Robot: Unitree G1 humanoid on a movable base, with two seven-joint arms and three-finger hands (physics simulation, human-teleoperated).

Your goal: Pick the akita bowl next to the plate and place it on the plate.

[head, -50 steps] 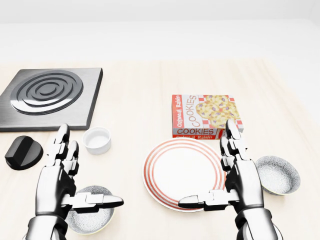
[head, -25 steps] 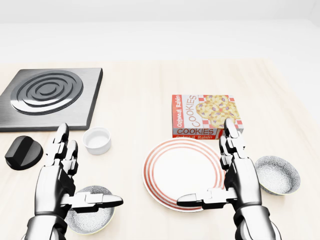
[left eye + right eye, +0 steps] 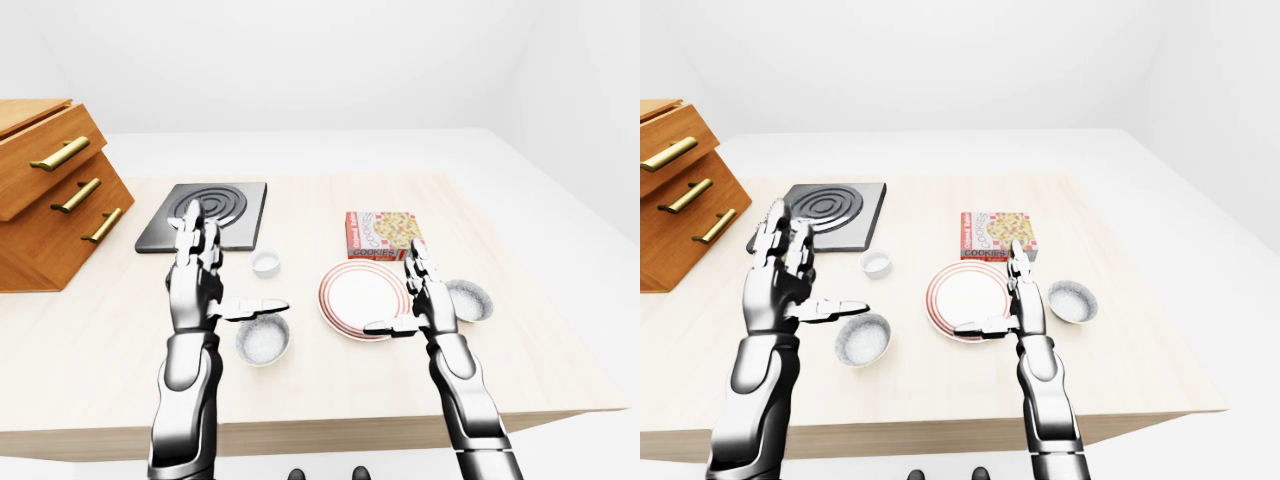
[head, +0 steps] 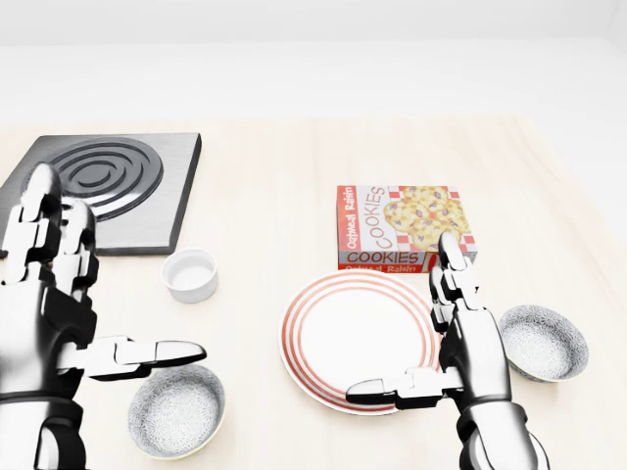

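A white plate with red rings (image 4: 297, 338) lies on the light wooden table. Just right of it sits a speckled grey akita bowl (image 4: 542, 341), upright and untouched. A second, similar bowl (image 4: 177, 409) stands at the lower left. My right hand (image 4: 402, 318) hovers open between the plate and the right bowl, fingers pointing up the view and thumb stretched over the plate's lower right rim. My left hand (image 4: 118, 284) is open too, raised above the table left of the second bowl, with its thumb pointing right.
A cookies box (image 4: 404, 227) lies just above the plate. A small white ramekin (image 4: 190, 274) sits left of the plate. A dark stove plate (image 4: 108, 181) is at the upper left. A wooden drawer cabinet (image 3: 50, 190) stands at the table's left end.
My left hand has lifted up and to the left in the head view, uncovering the lower-left bowl and hiding the black knob. The right hand has hardly moved.
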